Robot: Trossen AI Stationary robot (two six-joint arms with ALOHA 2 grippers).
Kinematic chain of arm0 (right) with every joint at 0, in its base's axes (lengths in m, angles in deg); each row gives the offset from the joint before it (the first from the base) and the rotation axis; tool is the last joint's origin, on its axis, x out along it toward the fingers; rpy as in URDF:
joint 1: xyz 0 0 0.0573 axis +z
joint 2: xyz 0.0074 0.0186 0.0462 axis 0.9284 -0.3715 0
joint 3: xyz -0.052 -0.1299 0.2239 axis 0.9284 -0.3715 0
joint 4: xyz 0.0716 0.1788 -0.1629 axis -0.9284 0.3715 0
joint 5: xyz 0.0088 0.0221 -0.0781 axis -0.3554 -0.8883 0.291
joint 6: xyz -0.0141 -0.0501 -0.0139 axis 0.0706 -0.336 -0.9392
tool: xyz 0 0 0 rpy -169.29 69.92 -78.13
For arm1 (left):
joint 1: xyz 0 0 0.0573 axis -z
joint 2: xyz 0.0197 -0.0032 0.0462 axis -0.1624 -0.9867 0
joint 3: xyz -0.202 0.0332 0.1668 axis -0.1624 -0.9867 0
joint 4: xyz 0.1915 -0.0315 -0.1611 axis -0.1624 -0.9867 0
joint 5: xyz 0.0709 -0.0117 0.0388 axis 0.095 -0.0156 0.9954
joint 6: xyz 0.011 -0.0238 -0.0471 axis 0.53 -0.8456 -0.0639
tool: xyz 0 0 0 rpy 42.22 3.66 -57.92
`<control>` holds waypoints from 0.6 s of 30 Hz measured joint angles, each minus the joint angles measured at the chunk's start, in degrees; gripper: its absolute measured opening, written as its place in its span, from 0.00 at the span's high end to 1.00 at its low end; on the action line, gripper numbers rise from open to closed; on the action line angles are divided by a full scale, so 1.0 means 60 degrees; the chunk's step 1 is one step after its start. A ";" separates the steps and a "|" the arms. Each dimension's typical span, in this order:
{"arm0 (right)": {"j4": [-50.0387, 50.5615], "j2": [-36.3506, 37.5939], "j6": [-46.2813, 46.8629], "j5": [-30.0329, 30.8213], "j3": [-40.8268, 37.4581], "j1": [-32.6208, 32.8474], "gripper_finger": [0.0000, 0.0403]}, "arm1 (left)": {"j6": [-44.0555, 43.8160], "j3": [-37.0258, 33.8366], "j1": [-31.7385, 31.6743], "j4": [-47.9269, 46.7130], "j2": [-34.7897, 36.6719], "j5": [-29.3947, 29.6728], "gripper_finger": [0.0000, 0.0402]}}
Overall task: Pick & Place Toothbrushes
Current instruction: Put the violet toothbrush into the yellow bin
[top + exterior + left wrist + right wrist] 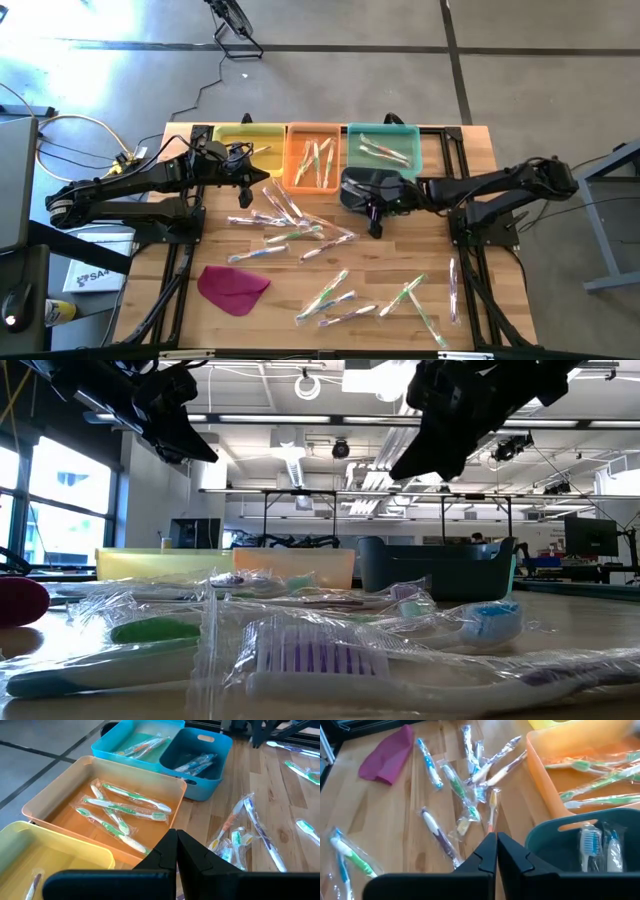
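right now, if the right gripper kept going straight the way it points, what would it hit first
Probably the loose pile of clear-wrapped toothbrushes on the wooden table. The shut right gripper points past the teal bin's rim toward them, though depth is hard to judge.

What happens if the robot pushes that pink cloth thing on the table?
The magenta cloth lies flat and folded over, so it is probably floppy and would likely bunch up rather than slide as one piece. It looks thin, so probably light. Lying flat, it should not roll or tip.

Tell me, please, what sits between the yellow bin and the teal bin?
The orange bin, holding green-handled toothbrushes, sits between them in the high view.
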 joint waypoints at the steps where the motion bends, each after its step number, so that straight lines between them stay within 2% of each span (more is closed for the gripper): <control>1: -0.0031 0.0000 0.0000 0.0128 0.0000 0.0106 0.99 | 0.0000 -0.0001 0.0000 0.0000 0.0001 0.0000 1.00; 8: -0.0619 0.0000 -0.0004 0.0461 0.0000 0.0753 0.99 | 0.0002 -0.0001 0.0000 0.0000 -0.0001 0.0004 1.00; 18: -0.0943 0.0000 0.0072 0.1642 0.0198 0.1779 1.00 | 0.0000 0.0001 0.0000 -0.0004 0.0001 0.0004 1.00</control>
